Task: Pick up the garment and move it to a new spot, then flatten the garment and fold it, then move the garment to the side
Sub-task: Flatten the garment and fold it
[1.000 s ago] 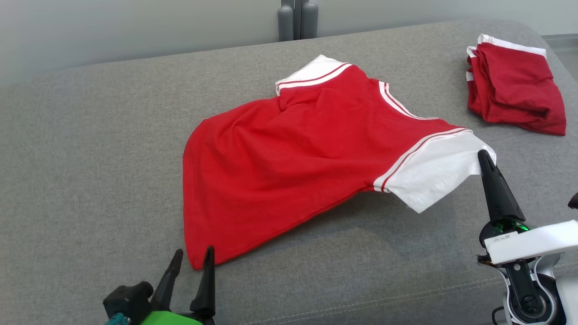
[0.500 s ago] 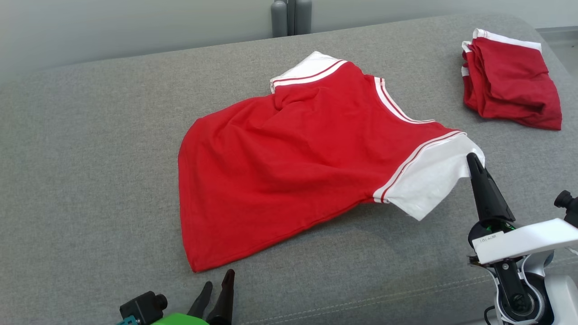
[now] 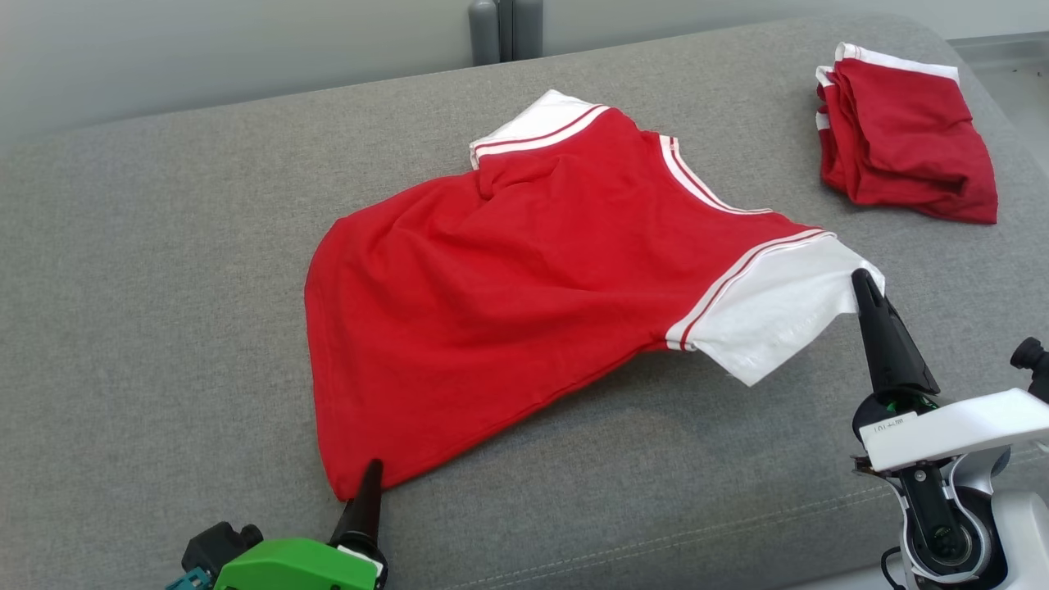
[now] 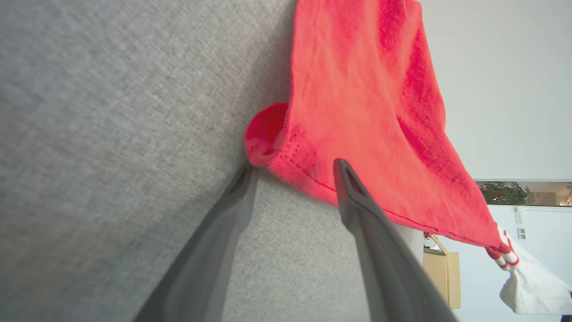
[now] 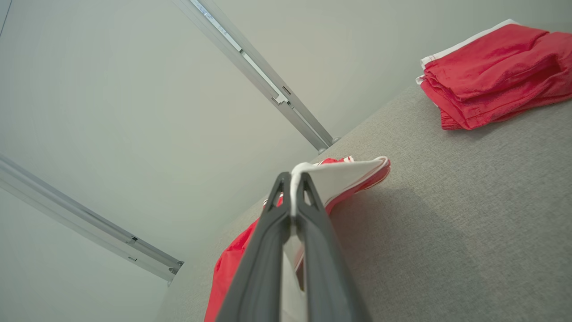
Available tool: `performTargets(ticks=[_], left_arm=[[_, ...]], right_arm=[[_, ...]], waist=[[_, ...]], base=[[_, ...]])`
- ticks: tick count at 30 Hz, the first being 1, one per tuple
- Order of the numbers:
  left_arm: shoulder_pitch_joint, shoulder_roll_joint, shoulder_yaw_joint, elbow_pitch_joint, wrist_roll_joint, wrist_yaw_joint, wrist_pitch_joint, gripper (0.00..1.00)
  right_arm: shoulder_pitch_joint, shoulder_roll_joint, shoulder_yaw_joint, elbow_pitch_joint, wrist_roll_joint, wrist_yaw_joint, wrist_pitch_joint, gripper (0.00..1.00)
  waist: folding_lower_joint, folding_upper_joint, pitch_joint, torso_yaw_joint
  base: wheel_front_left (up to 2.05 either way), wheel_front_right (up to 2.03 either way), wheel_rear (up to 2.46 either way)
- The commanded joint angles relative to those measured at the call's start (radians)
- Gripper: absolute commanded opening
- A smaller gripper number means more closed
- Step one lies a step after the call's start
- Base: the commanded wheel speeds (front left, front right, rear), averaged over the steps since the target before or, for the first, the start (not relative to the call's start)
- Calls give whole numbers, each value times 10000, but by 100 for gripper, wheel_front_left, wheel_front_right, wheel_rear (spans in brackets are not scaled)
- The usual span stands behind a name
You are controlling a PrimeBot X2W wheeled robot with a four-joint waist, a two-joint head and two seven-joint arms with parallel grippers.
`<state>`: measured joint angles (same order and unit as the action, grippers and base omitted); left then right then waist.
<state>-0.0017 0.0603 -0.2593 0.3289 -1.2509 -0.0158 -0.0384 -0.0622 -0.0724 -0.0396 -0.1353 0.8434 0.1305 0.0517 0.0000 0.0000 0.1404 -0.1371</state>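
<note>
The garment (image 3: 524,279) is a red shirt with white sleeves, spread on the grey cushion (image 3: 164,246). My left gripper (image 3: 370,474) is at its near hem corner. In the left wrist view the left gripper (image 4: 292,167) is open: one finger lies on the cushion under the corner and the other rests on top of the red hem (image 4: 357,89). My right gripper (image 3: 862,283) is shut on the edge of the white sleeve (image 3: 778,311) and holds it well off the cushion. The right wrist view shows the right gripper (image 5: 292,176) pinching a white fold of the sleeve (image 5: 344,174).
A folded stack of red clothes (image 3: 901,135) lies at the far right of the cushion, also seen as the red stack (image 5: 487,76). Grey posts (image 3: 504,29) stand behind the cushion's far edge. A seam runs along the near front edge.
The camera has shifted a little. My left gripper drew back from the hem corner, then came forward and now straddles it. The right gripper still holds the sleeve.
</note>
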Motion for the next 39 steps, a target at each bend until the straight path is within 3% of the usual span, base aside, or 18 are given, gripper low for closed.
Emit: performTargets(ticks=[1,4,5,7,10,18,26,32,39], left_arm=[[-243,-5,141,149,-222,-105,-138,82],[-421,-39,323,448,-640,-220,-346,64],[-480,-46,339,529,-766,-292,-398,49],[-593,-62,400,630,-1062,-418,-485,38],[-701,-76,456,781,-1359,-520,-663,0],[-951,-78,592,603,-1706,-800,-1235,0],[-1168,250,833,-566,-1491,-824,-1432,0],[-1518,816,786,-2227,-1060,-213,-1199,0],[-2173,1393,926,-4462,-896,880,-612,0]], right_arm=[[-63,5,-21,-4,-63,3,-7,0],[-69,1,-50,-1,-123,3,-6,0],[-70,-2,-57,6,-140,3,-6,0],[-74,-2,-66,27,-145,3,-21,0],[-87,-20,-74,75,-190,3,-52,0],[-246,-9,13,192,-185,5,-129,0],[-776,-186,75,431,-95,3,-142,0],[-1509,-421,32,557,-177,3,106,0],[-2463,-414,-138,356,-183,3,464,0]], waist=[[0,0,15,-26],[0,0,29,-37],[0,0,34,-37],[0,0,45,-24],[0,0,48,7],[0,0,20,81],[0,0,-234,154],[0,0,-692,227],[0,0,-1278,223]], base=[[0,0,0],[0,0,0],[0,0,0],[0,0,0],[0,0,0],[0,0,0],[0,0,0],[0,0,0],[0,0,0]])
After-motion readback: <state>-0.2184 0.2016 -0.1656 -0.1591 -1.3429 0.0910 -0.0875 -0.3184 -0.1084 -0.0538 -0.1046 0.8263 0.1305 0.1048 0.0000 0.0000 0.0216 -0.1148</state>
